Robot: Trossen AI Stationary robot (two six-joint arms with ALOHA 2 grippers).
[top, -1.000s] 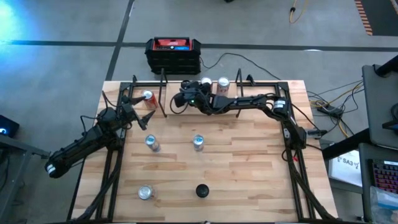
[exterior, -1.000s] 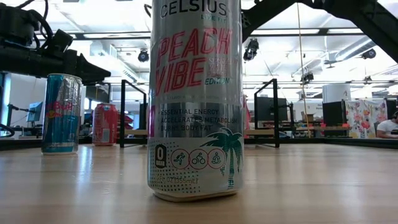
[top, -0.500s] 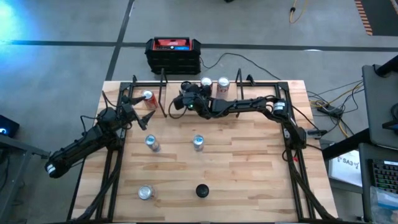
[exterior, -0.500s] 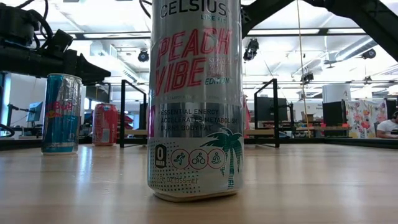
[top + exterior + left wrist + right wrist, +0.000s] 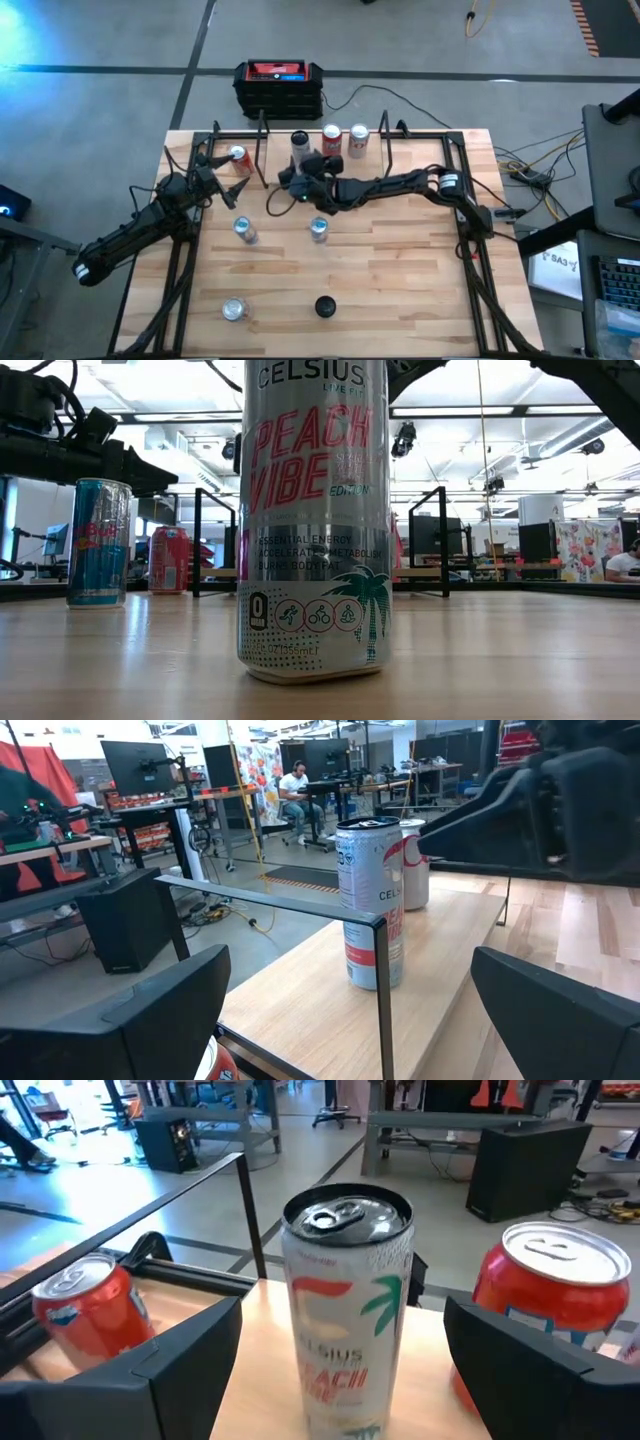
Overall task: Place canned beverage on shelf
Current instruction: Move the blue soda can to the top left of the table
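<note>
One tall can [image 5: 347, 1310] stands on the shelf [image 5: 320, 165]; rigid, slick, we grip mid-body; right gripper [image 5: 292, 178] spread, empty.

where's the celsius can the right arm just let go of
In the high view the Celsius can stands upright on the shelf, left of the two red cans, with the open right claw just in front.

Along the back edge of the slatted wooden worktop [image 5: 400, 250] sits the small light-wood shelf with black rod uprights [image 5: 322, 158]. Three cans stand on it in a row: a tall white can [image 5: 299, 143], then a red can [image 5: 331, 137] and a white-and-red can [image 5: 358, 136] to its right. The right end effector [image 5: 292, 180] sits just in front of the tall can, apart from it.
</note>
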